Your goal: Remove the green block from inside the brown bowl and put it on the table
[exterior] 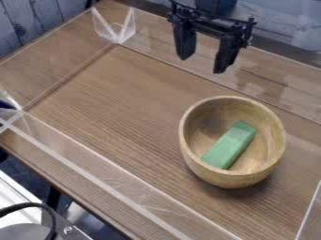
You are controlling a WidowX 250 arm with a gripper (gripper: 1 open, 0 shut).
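The green block [231, 145] lies flat inside the brown bowl [198, 148], slanting from lower left to upper right across the bowl's floor. The bowl stands on the table [113, 103] toward the right front. My gripper [206, 54] hangs above the table behind the bowl, well clear of it. Its two dark fingers [185, 42] point down and stand apart, open, with nothing between them.
Low clear plastic walls [75, 155] edge the table on the front and left, and a clear corner piece [122, 30] rises at the back left. Bare wood stretches left of the bowl.
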